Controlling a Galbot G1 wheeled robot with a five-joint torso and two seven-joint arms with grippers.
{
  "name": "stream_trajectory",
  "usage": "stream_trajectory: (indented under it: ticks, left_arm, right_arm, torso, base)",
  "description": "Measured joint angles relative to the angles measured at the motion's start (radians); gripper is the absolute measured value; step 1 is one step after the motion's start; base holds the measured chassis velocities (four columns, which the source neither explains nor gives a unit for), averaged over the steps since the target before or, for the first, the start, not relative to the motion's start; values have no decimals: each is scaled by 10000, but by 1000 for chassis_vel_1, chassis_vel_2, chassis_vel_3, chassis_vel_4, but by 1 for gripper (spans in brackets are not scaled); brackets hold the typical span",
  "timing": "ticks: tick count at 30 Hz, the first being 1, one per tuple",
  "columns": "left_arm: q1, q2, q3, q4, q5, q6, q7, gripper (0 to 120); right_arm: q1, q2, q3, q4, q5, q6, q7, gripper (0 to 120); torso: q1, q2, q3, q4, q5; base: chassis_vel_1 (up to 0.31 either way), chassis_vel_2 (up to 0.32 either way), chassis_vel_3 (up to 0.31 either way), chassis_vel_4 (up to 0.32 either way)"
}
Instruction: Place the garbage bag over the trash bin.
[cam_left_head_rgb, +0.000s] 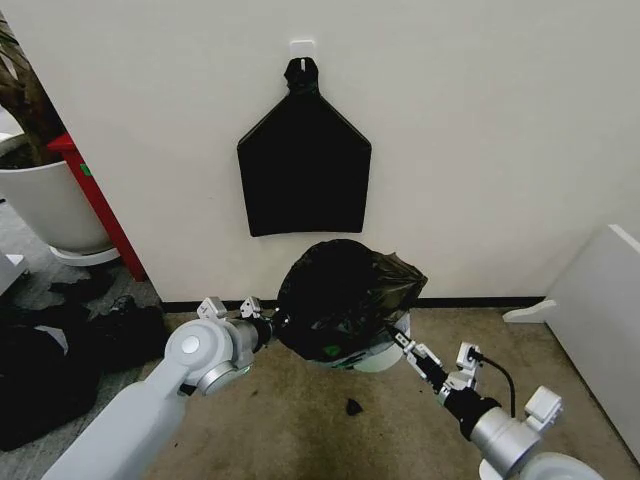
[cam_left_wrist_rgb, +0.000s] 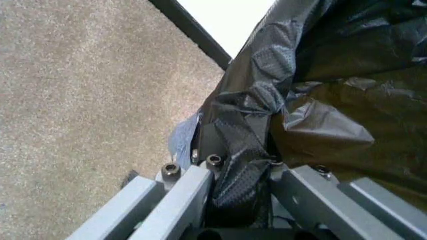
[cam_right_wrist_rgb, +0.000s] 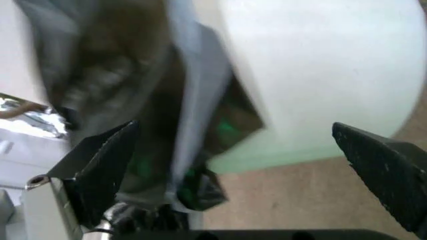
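The trash bin (cam_left_head_rgb: 372, 357) stands on the brown carpet floor (cam_left_head_rgb: 300, 420), close to the base of the white wall (cam_left_head_rgb: 480, 130) and its dark skirting strip (cam_left_head_rgb: 470, 301). It is a small round cream-white bucket with a greenish tint toward its foot; only its lower right side shows below the plastic.

The garbage bag (cam_left_head_rgb: 340, 295) is draped over the bin's top and left side. It is thin, glossy and black, heavily crinkled, hanging open in a round, hollow mouth with a creased peak on the right. In the left wrist view the film looks partly see-through and brownish where it is stretched, with a fine embossed texture along a bunched fold.

The left claw (cam_left_head_rgb: 268, 325) is at the bag's left edge, pressed together on a gathered fold of the garbage bag (cam_left_wrist_rgb: 243, 150), which runs down between its fingers (cam_left_wrist_rgb: 183, 195).

The right claw (cam_left_head_rgb: 400, 341) is at the bin's right side, up near the rim. Its dark fingers (cam_right_wrist_rgb: 380, 165) are spread wide apart, with the pale bin wall (cam_right_wrist_rgb: 320, 75) and the hanging edge of the bag (cam_right_wrist_rgb: 133, 100) between them; neither finger can be seen touching either.

On the wall above, a flat smooth black bag bundle (cam_left_head_rgb: 303, 175) hangs from a white hook (cam_left_head_rgb: 302, 46). A small black scrap (cam_left_head_rgb: 354, 407) lies on the carpet in front of the bin. A large white plant pot (cam_left_head_rgb: 45, 205) stands by the left end of the wall.
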Motion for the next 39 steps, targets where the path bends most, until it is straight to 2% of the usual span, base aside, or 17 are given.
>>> stream_trajectory:
  ticks: [11,19,26,33,39]
  left_arm:
    - [-14,24,2,-309,-286,-100,-89,0]
    - [-1,5,1,-507,-516,-175,-153,0]
    - [90,12,5,-616,-462,-187,-167,0]
    - [37,155,-4,-433,170,-123,-109,0]
    - [29,113,-21,-405,285,-138,-76,0]
  right_arm:
    - [196,99,-286,-1597,-990,186,86,100]
    - [250,334,-631,-2032,-1590,431,100,100]
    - [188,498,-794,-1553,-1912,815,109,100]
    - [-905,248,-332,-249,-2191,922,-882,100]
    - [-1107,223,-417,369,-2545,817,-1221,100]
  torso:
    - [0,0,0,0,1]
    - [0,0,-1,-1,0]
    - [0,0,-1,0,-1]
    - [0,0,-1,-2,-2]
    - [0,0,-1,-3,2]
  base:
    - [0,0,0,0]
    - [0,0,0,0]
    - [0,0,0,0]
    - [0,0,0,0]
    - [0,0,0,0]
